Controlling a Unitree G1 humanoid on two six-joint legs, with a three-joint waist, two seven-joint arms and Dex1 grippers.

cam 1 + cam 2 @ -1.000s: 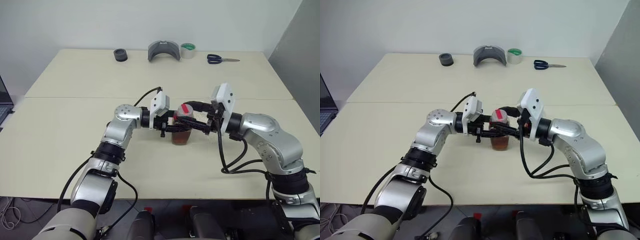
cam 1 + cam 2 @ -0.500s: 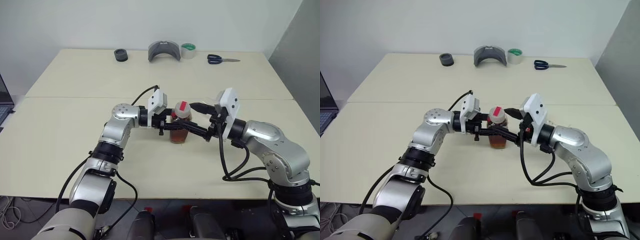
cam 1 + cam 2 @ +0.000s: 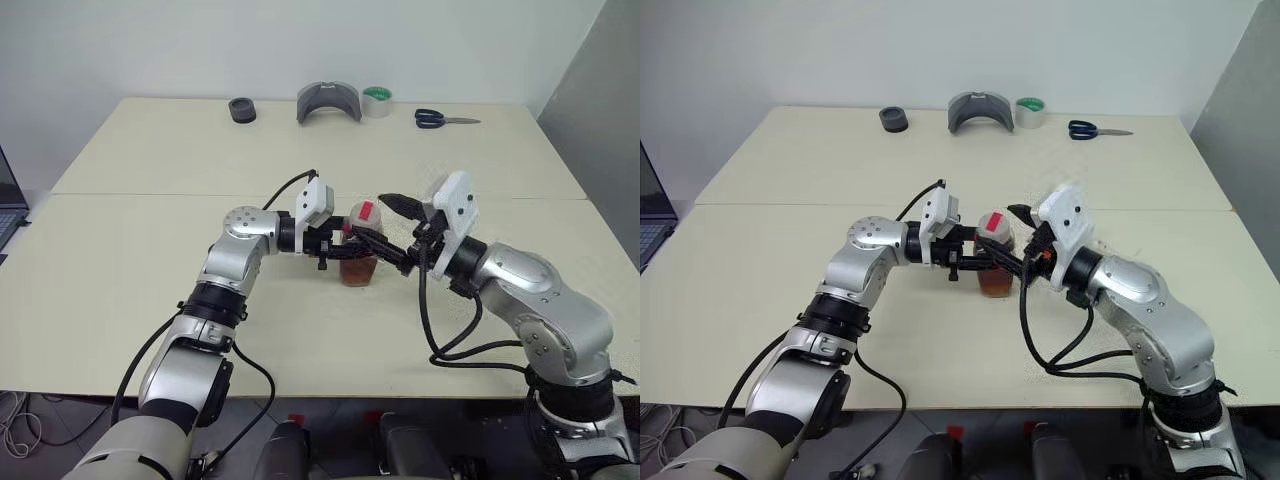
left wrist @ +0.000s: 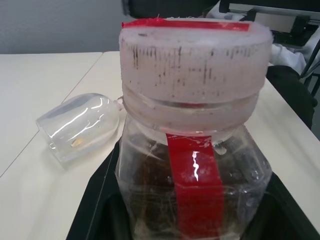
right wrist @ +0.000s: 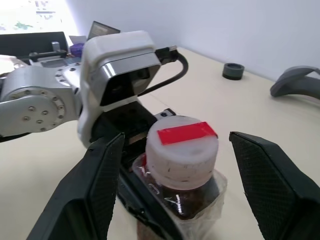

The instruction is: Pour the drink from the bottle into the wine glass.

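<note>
Bottle point(image 3: 359, 250) upright, held above surface point(image 3: 150, 260), mid-front, cap point(image 5: 182, 144) still on; drink point(image 3: 997, 282) fills lower part. Thin plastic likely dents under hard squeeze; cap ribbed, best place for right grip. Glass point(image 4: 80, 132) on its side nearby, fragile, may roll. Left pincer point(image 3: 345, 243) clamped on bottle body, arm reaching across level. Right pincer point(image 5: 172, 175) wide, fingers either side of cap, not touching

Landmark: the small clear plastic bottle with red-and-white screw cap point(image 3: 359, 247), held upright above the cream table point(image 3: 150, 250) near its middle. My left gripper point(image 3: 345, 247) comes at it from the left, my right gripper point(image 3: 394, 232) from the right, fingers either side of the cap. Clear wine glass point(image 4: 80, 131) lies on its side just beside the bottle. Well behind the bottle, along the far edge: black ring point(image 3: 240, 110), grey curved holder point(image 3: 327, 102), tape roll point(image 3: 376, 101), blue-handled scissors point(image 3: 443, 119).
</note>
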